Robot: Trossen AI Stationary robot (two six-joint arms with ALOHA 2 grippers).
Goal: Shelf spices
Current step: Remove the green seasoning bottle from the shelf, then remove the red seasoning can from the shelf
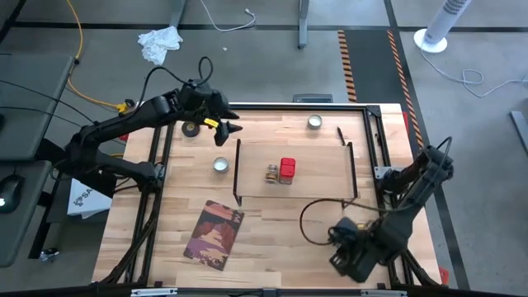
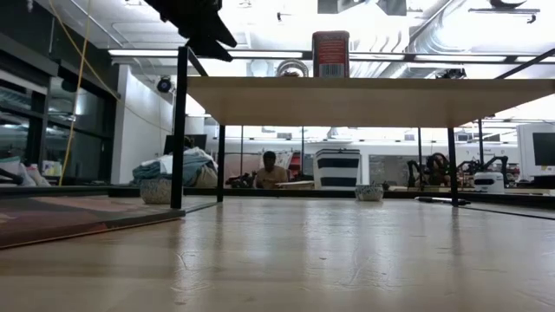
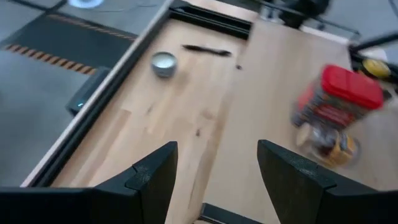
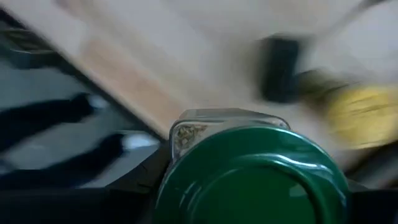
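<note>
The shelf (image 1: 293, 169) stands mid-table; on its pale board (image 2: 347, 91) stand the red box (image 1: 286, 169) (image 2: 330, 54) and the clear glass jar (image 1: 271, 174) (image 3: 326, 143). One grey tin (image 1: 220, 165) sits on the table left of the shelf, and a second tin (image 1: 314, 122) (image 3: 163, 62) sits by the far edge. My left gripper (image 1: 231, 125) (image 3: 214, 171) hovers open above the shelf's far left corner. My right gripper (image 1: 346, 252) is well above the table at the near right, shut on the green-topped jar (image 4: 249, 180). Something small and yellow (image 1: 213, 124) shows beside the left gripper. My right gripper holds the green-topped jar between its two fingers, one on each side of it. The green lid (image 4: 249, 180) faces the wrist camera and hides the place of contact. The glass body (image 4: 186, 134) points away along the fingers. The jar is off the table.
A brown-and-maroon book (image 1: 214, 235) lies near the table's near left. A black tape roll (image 1: 191, 128) sits at the far left, a black pen (image 1: 340, 134) by the shelf's far right corner, and a looped black cable (image 1: 318, 219) near the right gripper. A person sits in the room behind (image 2: 270, 172).
</note>
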